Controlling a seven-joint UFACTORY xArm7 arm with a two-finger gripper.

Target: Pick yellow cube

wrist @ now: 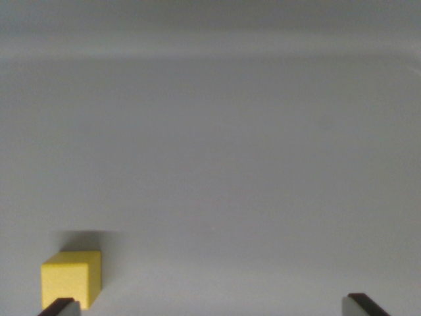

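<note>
A small yellow cube [71, 279] rests on a plain grey surface [223, 164] at the wrist view's lower left. My gripper [212, 307] is open, with only the two dark fingertips showing at the bottom edge. The left fingertip [60, 307] overlaps the cube's lower front edge; whether it touches the cube is unclear. The right fingertip [363, 305] stands far off at the wrist view's right. The cube sits in line with the left finger, not centred in the gap.
The grey surface runs back to a pale band [210, 52] near the top of the view, likely its far edge or a wall.
</note>
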